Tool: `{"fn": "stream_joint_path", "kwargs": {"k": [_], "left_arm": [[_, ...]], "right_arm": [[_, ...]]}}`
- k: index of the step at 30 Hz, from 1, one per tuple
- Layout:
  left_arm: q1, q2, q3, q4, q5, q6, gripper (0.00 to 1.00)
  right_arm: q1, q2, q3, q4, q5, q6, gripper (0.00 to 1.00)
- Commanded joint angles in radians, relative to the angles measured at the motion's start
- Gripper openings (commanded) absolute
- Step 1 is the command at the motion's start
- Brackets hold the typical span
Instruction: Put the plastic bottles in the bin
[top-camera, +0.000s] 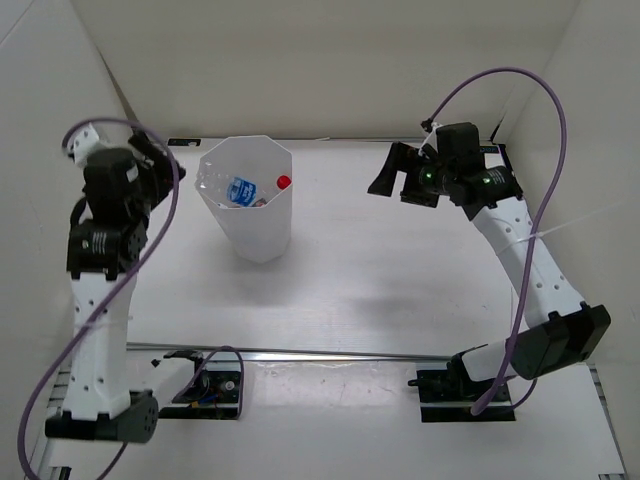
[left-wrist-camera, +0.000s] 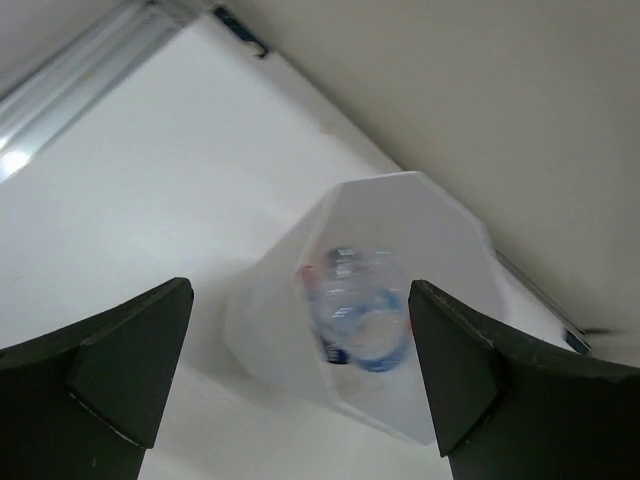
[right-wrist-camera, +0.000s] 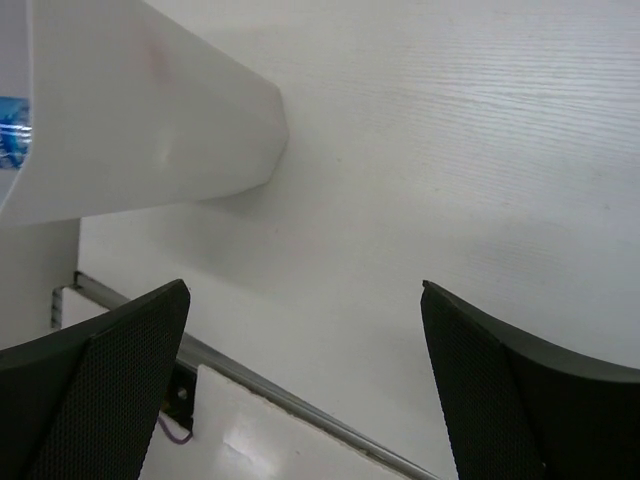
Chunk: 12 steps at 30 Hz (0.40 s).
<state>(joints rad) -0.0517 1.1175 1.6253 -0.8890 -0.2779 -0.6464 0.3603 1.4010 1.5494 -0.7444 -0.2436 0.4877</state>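
White table (top-camera: 400, 290) and plain pale walls (top-camera: 330, 60) make for a very bare scene. The bottles (top-camera: 218, 183) lie inside the bin (top-camera: 262, 235), below its rim. From above, one clear body with a blue label (top-camera: 240, 188) shows, with a red cap (top-camera: 283, 182) beside it. The left wrist view gives only a blurred clear shape with blue on it, so I cannot count how many are in there. No bottle shows on the table in any view, so I judge the job done or close to it.

Such bottles should be light and thin-walled, likely to dent under a hard squeeze. They are also smooth and round enough to roll or slip out of a grip. The best hold would be across the middle of the body, on the label, with a gentle close. The neck under the cap is stiffer but narrow. The bin is tall, tapers to a small foot and looks light too, so a knock to its rim could tip it.

The left claw (top-camera: 163, 160) hangs just beside the bin on its left, jaws spread wide with nothing between them; the bin's mouth shows through the gap. The right claw (top-camera: 392, 170) is well apart on the other side, pointing toward the bin, and it is likewise wide and empty.
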Motion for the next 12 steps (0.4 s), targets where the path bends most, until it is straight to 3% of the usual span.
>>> {"fn": "stream_joint_path", "kwargs": {"k": [1,2,6,12], "left_arm": [[-0.01,-0.159,-0.213,-0.031,-0.267,-0.061,1.0],[-0.01,-0.204,-0.34,-0.031,-0.309,-0.08,1.0],[-0.01,-0.407,-0.597,-0.001,-0.47,-0.142,1.0],[-0.01,-0.532,-0.749,0.067,-0.638,-0.102,1.0]], "right_arm": [[-0.003,-0.072,0.055,-0.047,0.152,-0.052,1.0],[-0.003,-0.085,0.055,-0.056,0.196,-0.066,1.0],[-0.003,-0.16,0.014,-0.113,0.389,-0.089,1.0],[-0.003,-0.214,-0.038,-0.203,0.61,-0.077,1.0]]}}
